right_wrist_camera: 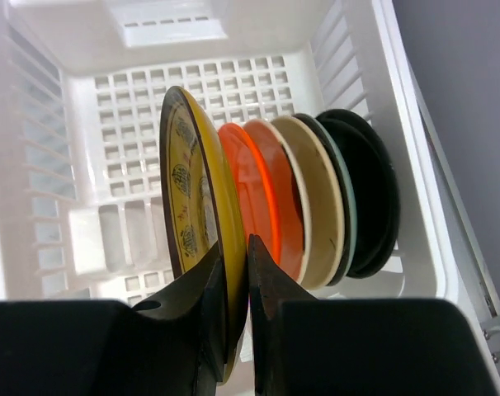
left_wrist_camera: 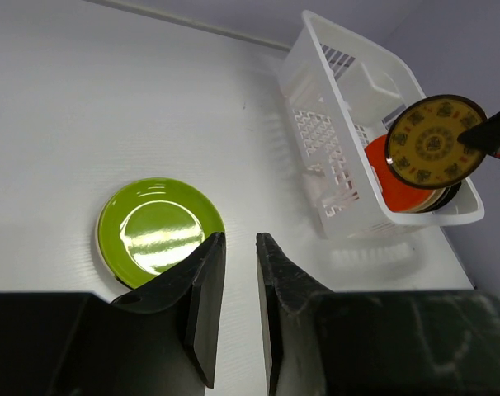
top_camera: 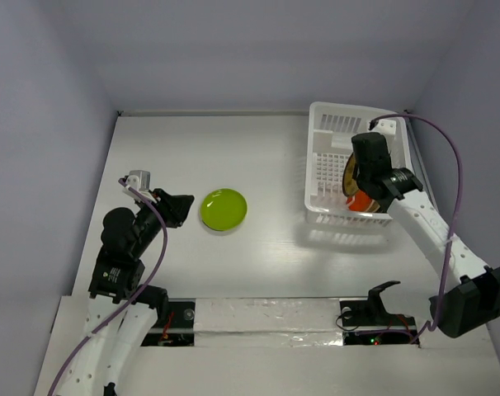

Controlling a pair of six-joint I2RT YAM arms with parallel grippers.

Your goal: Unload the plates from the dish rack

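The white dish rack [top_camera: 318,165] stands at the back right. My right gripper [right_wrist_camera: 236,247] is shut on the rim of a yellow patterned plate [right_wrist_camera: 188,181] with a dark edge, held upright just above the rack [right_wrist_camera: 233,91]; this plate shows in the left wrist view [left_wrist_camera: 436,142] too. Behind it in the rack stand an orange-red plate [right_wrist_camera: 254,190], a cream plate [right_wrist_camera: 320,198] and a black plate [right_wrist_camera: 372,190]. A lime green plate [top_camera: 224,209] lies flat on the table. My left gripper [left_wrist_camera: 240,238] is empty, jaws slightly parted, just left of the green plate [left_wrist_camera: 155,224].
Grey enclosure walls close in the table on three sides. A taped strip [top_camera: 266,318] and a black bracket [top_camera: 382,297] sit along the near edge between the arm bases. A purple cable [top_camera: 448,157] loops from the right arm over the rack's right side.
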